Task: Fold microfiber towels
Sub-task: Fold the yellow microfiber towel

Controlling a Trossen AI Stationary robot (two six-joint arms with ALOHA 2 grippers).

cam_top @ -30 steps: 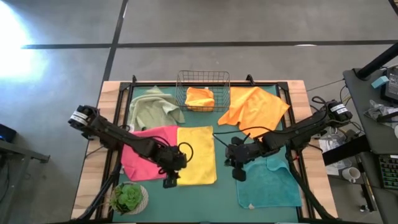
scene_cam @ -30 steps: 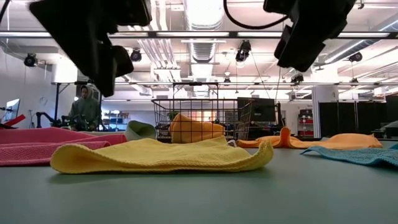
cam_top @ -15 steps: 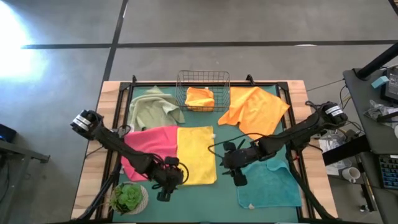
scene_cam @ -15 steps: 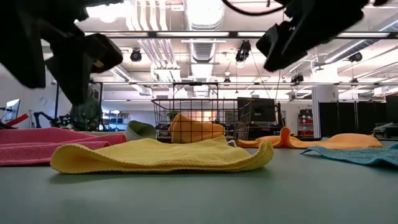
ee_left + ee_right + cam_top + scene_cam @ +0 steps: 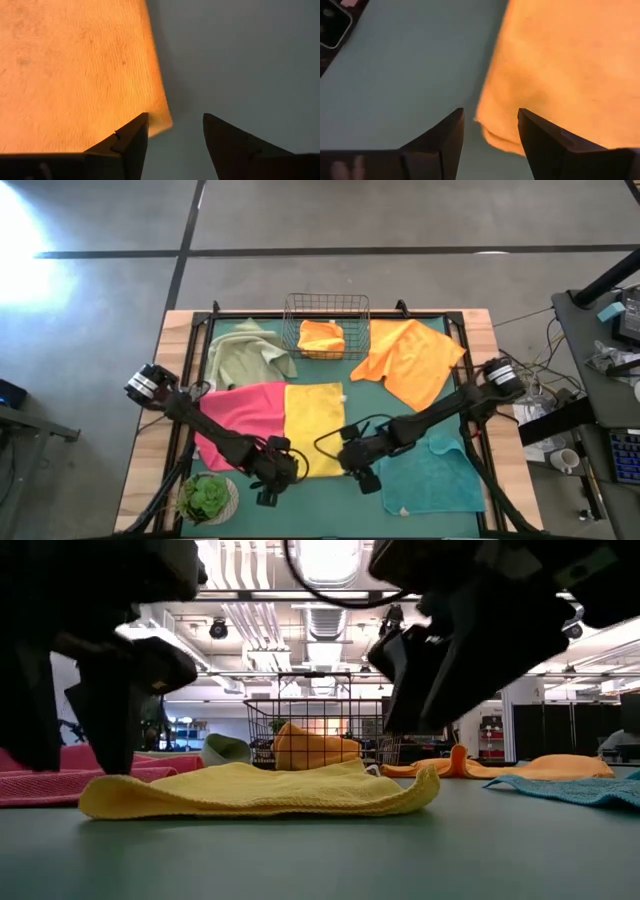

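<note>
A yellow towel [image 5: 315, 430] lies spread flat on the green mat, its left edge against a pink towel [image 5: 245, 420]. My left gripper [image 5: 175, 132] is open just over the yellow towel's near left corner [image 5: 162, 120]. My right gripper [image 5: 490, 125] is open just over its near right corner [image 5: 487, 127]. In the low view both grippers, left [image 5: 110, 730] and right [image 5: 440, 670], hang low over the yellow towel [image 5: 260, 790]. I cannot tell whether either one touches the cloth. A teal towel [image 5: 430, 475], an orange towel [image 5: 410, 360] and a sage towel [image 5: 245, 355] lie around it.
A wire basket [image 5: 326, 302] at the far middle holds a folded orange towel [image 5: 322, 337]. A small potted plant [image 5: 207, 498] stands at the near left corner, close to my left arm. Bare mat [image 5: 320, 505] shows between the yellow towel and the near edge.
Both grippers have come down toward the yellow towel's near corners. The left one went toward the table's near edge. The right one went toward the left and near edges, off the teal towel's side. No towel has moved.
</note>
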